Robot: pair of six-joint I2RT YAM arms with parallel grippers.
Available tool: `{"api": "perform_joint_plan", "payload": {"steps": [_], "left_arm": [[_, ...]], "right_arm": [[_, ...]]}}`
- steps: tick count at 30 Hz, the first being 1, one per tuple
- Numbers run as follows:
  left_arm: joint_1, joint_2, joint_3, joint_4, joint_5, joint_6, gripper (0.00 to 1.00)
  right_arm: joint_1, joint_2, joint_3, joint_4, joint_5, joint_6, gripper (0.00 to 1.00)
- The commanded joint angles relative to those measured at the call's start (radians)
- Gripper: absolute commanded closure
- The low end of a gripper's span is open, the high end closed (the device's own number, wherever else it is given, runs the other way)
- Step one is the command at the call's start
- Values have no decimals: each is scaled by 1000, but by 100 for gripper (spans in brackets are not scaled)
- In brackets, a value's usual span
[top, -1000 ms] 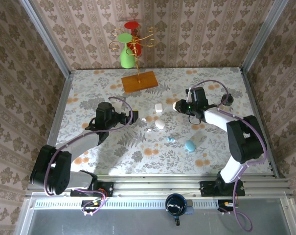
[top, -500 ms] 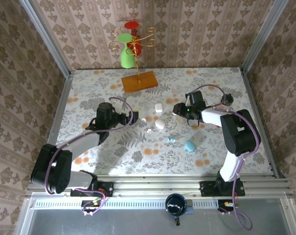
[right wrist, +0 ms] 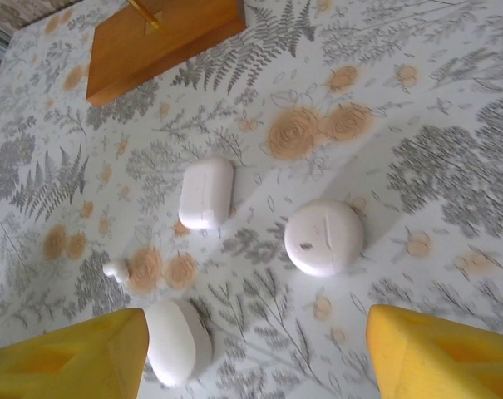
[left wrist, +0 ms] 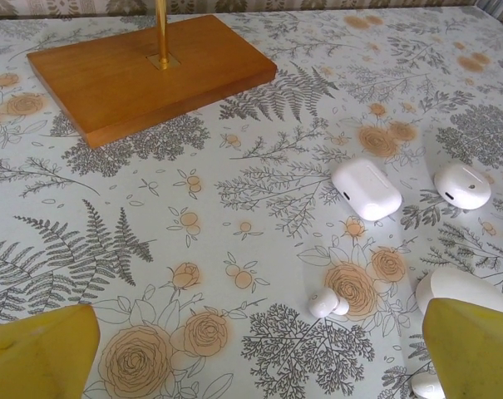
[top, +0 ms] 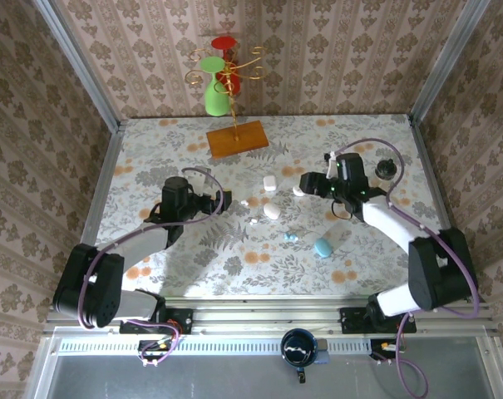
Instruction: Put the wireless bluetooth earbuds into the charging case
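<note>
The earbuds lie loose near the middle of the floral table (top: pixel 143 158). They are tiny glossy beads, far smaller than the pebble-like cases.

One white bud (top: pixel 244 202) sits at 10 o'clock from the oval case (top: pixel 272 211), and a second white bud (top: pixel 253 221) sits at 8 o'clock from it. In the left wrist view the first white bud (left wrist: pixel 324 302) is a smooth rounded blob with a short stub, lying on an orange rose print. The second white bud (left wrist: pixel 426 385) is half cut off at the bottom edge.

The blue buds (top: pixel 290 238) are a pale pair lying close together, at 5 o'clock from the oval case and about 9 o'clock from the blue case (top: pixel 323 247).

The flat case (top: pixel 269 183) is at 12 o'clock from the oval case, and the round case (top: pixel 299 191) is at 2 o'clock.

The right gripper (top: pixel 308 182) hangs just beside the round case with its jaws spread and nothing between them. In its wrist view the round case (right wrist: pixel 323 237) lies on the table between the yellow fingers (right wrist: pixel 438 353), apart from both.

The left gripper (top: pixel 216 199) is at 9 o'clock from the white buds. It is spread wide and holds nothing, with its fingers (left wrist: pixel 39 353) at the frame's lower corners.
</note>
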Motion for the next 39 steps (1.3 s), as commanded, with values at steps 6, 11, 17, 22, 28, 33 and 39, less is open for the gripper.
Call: {"api": "perform_joint_plan", "payload": {"steps": [6,11,17,22,28,33,39], "left_arm": [[7,19,7,15,57,13,0],[7,43,26,5,76,37,0],[6,74,24,74,122,33,0],[6,88,30,81,132,28,0],[14,99,39,63,101,37,0],[17,112,49,62,122,37,0],[28,110,50,35,129,39,0]], "right_arm": [[77,-303,-168,-342,229,-19,24],[152,-411,-268,-411,301,89,21],[209,-364,-316,-367,297,135,20],[258,-277,-290,-368,306,133,18],[288,-230,-304,-325,289,134,18],[327,-217,-292,-358,311,162,26],[365,-208,-287,-385,363,191,32]]}}
